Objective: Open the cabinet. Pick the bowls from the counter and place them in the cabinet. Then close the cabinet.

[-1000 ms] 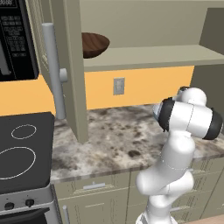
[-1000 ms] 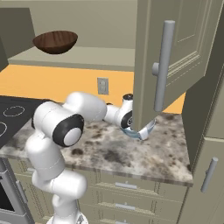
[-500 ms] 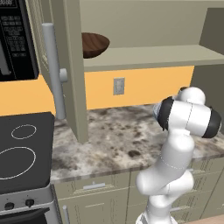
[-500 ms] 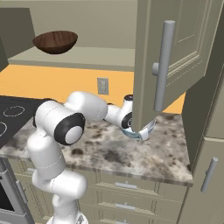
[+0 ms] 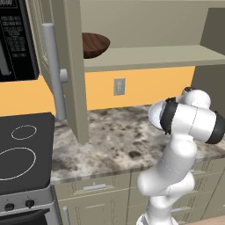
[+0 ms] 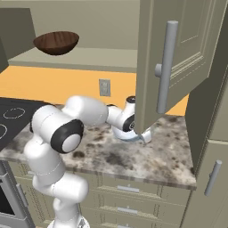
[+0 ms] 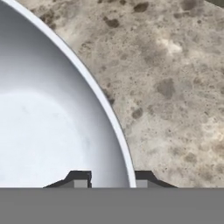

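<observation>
On the counter (image 7: 175, 78) — white bowl's (image 7: 48, 122) rim between end effector (image 7: 111, 180) fingertips, grip unclear

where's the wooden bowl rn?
The dark-brown wooden bowl sits on the open cabinet's shelf, at its left end in both base views, above the counter.

One bowl (image 6: 56, 42) sits on the open cabinet (image 6: 89, 58) shelf. The other bowl (image 6: 133, 136) rests on the counter (image 6: 156, 156) below, right of the stove (image 5: 22, 154).
</observation>
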